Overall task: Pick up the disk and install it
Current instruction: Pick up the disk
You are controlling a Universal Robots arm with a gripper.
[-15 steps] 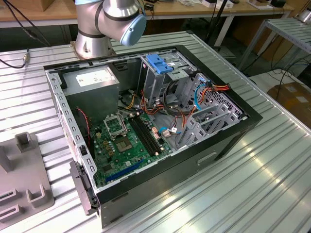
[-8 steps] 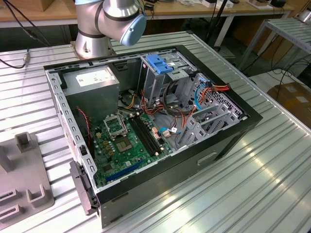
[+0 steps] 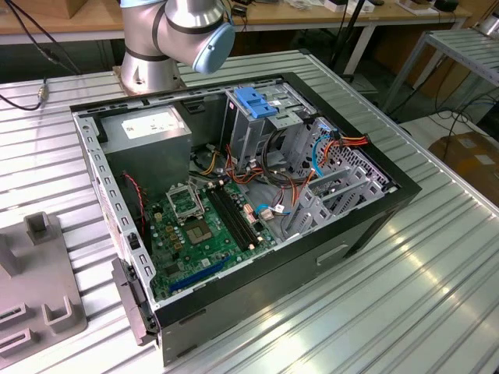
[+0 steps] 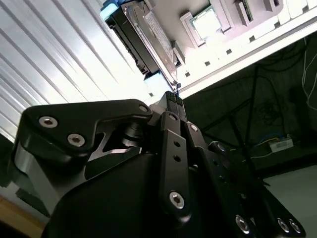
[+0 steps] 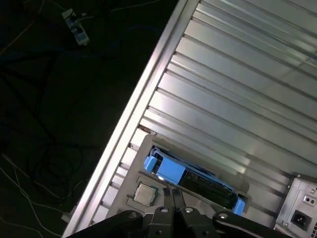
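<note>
The disk [image 5: 200, 179] stands on its edge in a slot of a grey holder [image 5: 130, 198] on the ribbed metal table. It has a dark body and blue plastic rails. In the second wrist view the disk [image 4: 148, 37] shows its dark side and one blue end. My gripper [image 5: 172, 192] is shut, its two black fingers pressed together with nothing between them. Seen in the second wrist view, my gripper [image 4: 172, 96] has its tips just short of the disk's blue rail end. Whether they touch it I cannot tell.
A square processor chip [image 5: 145, 194] sits in the holder beside the disk. The open computer case [image 3: 366, 226] lies mid-table, with a blue-handled drive cage [image 3: 257, 101], a grey power supply [image 3: 148, 128] and a green motherboard [image 3: 199, 230]. A grey fixture [image 3: 39, 296] lies at the exterior view's left. The table edge [image 5: 133, 124] runs close to the holder.
</note>
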